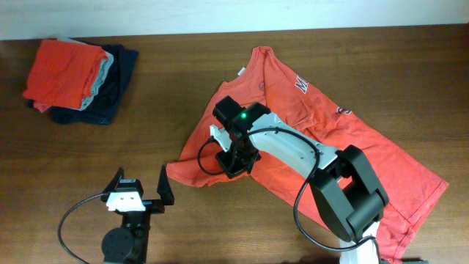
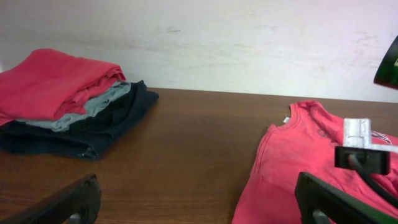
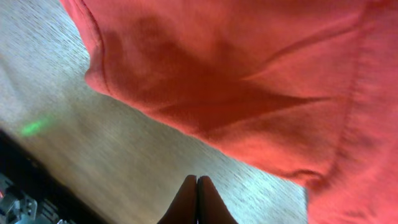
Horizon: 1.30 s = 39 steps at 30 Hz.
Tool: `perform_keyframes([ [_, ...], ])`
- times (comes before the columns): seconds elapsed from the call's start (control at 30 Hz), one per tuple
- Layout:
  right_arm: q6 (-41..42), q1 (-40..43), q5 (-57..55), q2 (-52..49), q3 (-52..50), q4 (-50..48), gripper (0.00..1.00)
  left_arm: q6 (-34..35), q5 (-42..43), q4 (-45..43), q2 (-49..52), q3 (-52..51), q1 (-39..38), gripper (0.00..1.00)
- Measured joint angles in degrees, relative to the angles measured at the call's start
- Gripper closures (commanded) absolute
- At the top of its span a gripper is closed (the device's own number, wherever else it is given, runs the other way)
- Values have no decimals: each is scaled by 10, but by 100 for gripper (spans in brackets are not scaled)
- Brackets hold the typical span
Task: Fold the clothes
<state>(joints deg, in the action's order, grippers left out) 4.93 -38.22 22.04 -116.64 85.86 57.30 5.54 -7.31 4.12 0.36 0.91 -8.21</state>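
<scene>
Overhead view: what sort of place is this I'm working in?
Probably a lab or test bench, not a home laundry: a bare wooden table against a plain pale wall, with a folded stack of clothes and one orange-red T-shirt spread out.

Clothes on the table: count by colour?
Orange-red: 2, the spread shirt and the folded shirt
Grey: 1, the grey garment
Navy: 1, the navy garment
Total: 4
</scene>
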Motion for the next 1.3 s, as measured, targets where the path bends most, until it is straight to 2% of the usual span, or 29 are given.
perform_keyframes([
  [0.2,11,-19,6,0,-47,-50,96,0,0,0,0,0,0,1],
  [0.5,11,-25,8,0,-53,-100,96,0,0,0,0,0,0,1],
  [1.3,26,-25,-14,-10,-53,-141,96,0,0,0,0,0,0,0],
])
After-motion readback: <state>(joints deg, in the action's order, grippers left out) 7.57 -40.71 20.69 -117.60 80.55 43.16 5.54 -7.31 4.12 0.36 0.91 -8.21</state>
